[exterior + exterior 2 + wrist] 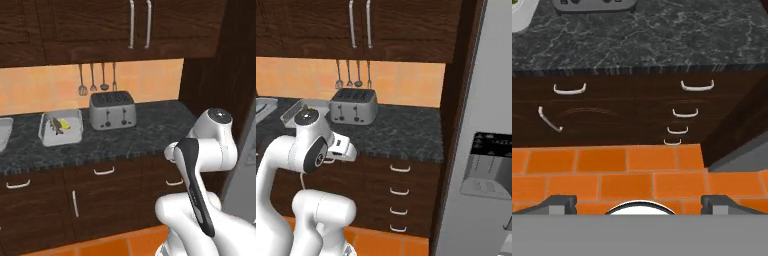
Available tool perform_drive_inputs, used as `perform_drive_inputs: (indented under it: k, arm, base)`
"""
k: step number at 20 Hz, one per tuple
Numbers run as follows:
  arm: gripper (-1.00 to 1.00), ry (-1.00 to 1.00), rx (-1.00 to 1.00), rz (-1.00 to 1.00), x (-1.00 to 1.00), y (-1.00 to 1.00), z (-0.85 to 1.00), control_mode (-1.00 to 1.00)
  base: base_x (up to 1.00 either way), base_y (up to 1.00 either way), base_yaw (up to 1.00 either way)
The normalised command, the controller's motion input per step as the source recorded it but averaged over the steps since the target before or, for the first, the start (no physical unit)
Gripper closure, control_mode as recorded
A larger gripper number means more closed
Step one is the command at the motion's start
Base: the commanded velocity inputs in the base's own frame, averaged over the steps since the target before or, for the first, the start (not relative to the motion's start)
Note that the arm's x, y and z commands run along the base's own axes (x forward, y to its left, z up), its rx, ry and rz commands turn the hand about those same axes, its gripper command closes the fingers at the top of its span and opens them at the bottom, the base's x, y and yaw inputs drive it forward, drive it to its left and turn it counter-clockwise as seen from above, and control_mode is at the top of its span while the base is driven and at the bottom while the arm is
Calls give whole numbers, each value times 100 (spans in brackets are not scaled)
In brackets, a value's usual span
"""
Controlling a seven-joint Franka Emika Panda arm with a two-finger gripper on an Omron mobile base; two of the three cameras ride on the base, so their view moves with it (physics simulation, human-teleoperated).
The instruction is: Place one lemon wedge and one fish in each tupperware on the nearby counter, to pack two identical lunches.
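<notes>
Far beyond spread fingers (562,203), tupperware (47,135) on counter (150,131)

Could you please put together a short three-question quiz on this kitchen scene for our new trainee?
1. True or false: the shallow light-grey rectangular tupperware left of the silver four-slot toaster already holds a yellow lemon wedge and a dark fish.
2. Multiple choice: the robot's two-finger gripper is A) shut on a lemon, B) open and holding nothing, C) shut on a drawer handle.
3. Fill in: the metal utensils hang on the orange wall above the ____.

Key: 1 true. 2 B; its fingertips stand wide apart over the orange tiled floor. 3 toaster, on the black-grey speckled stone counter.
</notes>
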Motion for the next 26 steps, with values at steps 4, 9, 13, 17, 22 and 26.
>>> perform_drive_inputs:
  k: [4, 9, 13, 17, 22, 26]
  arm:
    - [-100, 0, 0, 0, 0, 0, 0, 100]
    - [-100, 0, 0, 0, 0, 0, 0, 100]
    - [-100, 0, 0, 0, 0, 0, 0, 100]
    - [-100, 0, 0, 0, 0, 0, 0, 100]
    - [-100, 0, 0, 0, 0, 0, 0, 100]
    - [-100, 0, 0, 0, 0, 0, 0, 100]
  base:
    - [-11, -100, 0]
    - [-1, -100, 0]
    - [0, -100, 0]
    - [2, -100, 3]
    - [15, -93, 1]
    - [29, -57, 0]
